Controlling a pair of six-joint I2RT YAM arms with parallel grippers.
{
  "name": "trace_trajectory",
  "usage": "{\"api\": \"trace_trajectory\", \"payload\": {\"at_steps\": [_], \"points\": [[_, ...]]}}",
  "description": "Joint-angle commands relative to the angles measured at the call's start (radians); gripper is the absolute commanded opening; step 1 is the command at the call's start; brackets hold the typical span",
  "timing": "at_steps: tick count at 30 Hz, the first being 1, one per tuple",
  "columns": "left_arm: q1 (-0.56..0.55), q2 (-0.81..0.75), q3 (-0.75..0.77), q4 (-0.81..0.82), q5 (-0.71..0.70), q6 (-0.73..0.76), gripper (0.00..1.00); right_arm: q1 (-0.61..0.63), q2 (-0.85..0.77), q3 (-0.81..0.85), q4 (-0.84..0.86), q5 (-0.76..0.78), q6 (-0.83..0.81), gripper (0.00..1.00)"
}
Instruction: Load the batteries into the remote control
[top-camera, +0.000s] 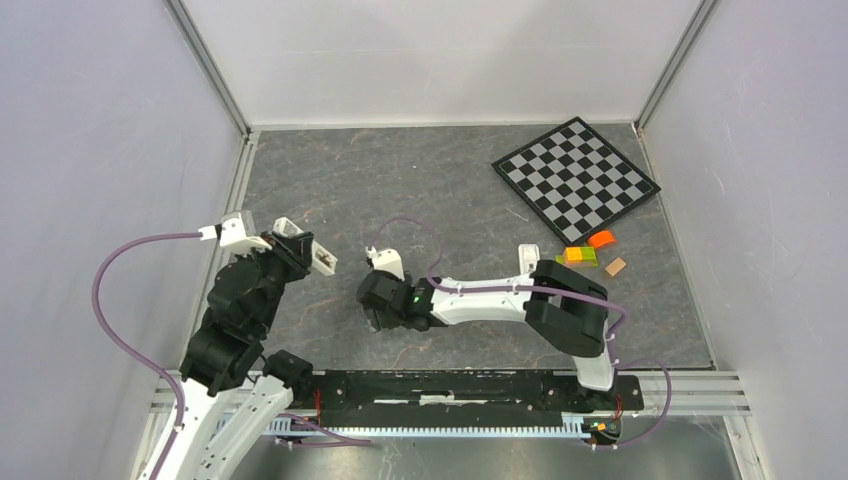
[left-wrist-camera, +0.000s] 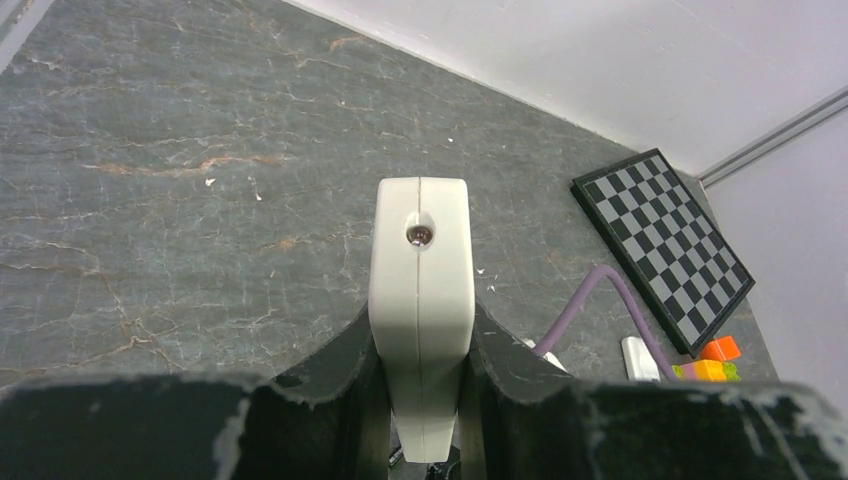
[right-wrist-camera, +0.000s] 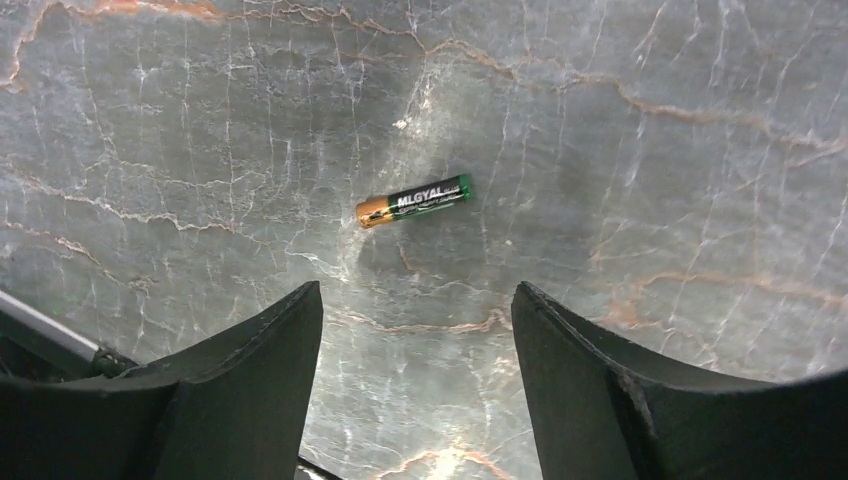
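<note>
Right wrist view looks straight down on 1 battery (right-wrist-camera: 413, 200) lying flat on the grey marbled table (right-wrist-camera: 660, 130). It has a black body with a copper end to the left and a green end to the right. The right gripper (right-wrist-camera: 415, 290) hangs above it with its 2 dark fingers (right-wrist-camera: 265, 370) spread wide. The battery sits past the tips, in line with the gap, and nothing touches it.

From the left wrist, the left gripper (left-wrist-camera: 420, 345) is clamped on a white remote control (left-wrist-camera: 420, 270). It pinches the lower part from both sides, so the remote's front end with its small dark lens faces away over the table. From overhead the remote (top-camera: 300, 247) is raised off the table at the left. I cannot tell from any view what is in its battery compartment.

Off in the far right corner lies a chessboard (top-camera: 575, 180), with a few coloured blocks (top-camera: 585, 255) just in front of it and a small white piece (top-camera: 527, 260) beside those.
</note>
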Motion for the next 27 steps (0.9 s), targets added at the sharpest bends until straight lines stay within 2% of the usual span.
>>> {"api": "trace_trajectory", "payload": {"at_steps": [1, 7, 18, 20, 27], "points": [[0.002, -0.019, -0.012, 0.058, 0.017, 0.006, 0.02, 0.027, 0.050, 0.101, -0.099, 0.145, 0.175, 0.73], [0.003, -0.064, -0.008, 0.021, -0.014, 0.020, 0.02, 0.031, 0.147, 0.204, -0.198, 0.204, 0.265, 0.66], [0.003, -0.116, 0.017, -0.043, -0.098, 0.068, 0.02, 0.031, 0.293, 0.383, -0.278, 0.263, 0.297, 0.69], [0.002, -0.125, 0.019, -0.053, -0.133, 0.068, 0.02, 0.031, 0.319, 0.407, -0.290, 0.276, 0.289, 0.67], [0.001, -0.165, 0.019, -0.068, -0.216, 0.057, 0.02, 0.032, 0.389, 0.500, -0.368, 0.328, 0.250, 0.49]]}}
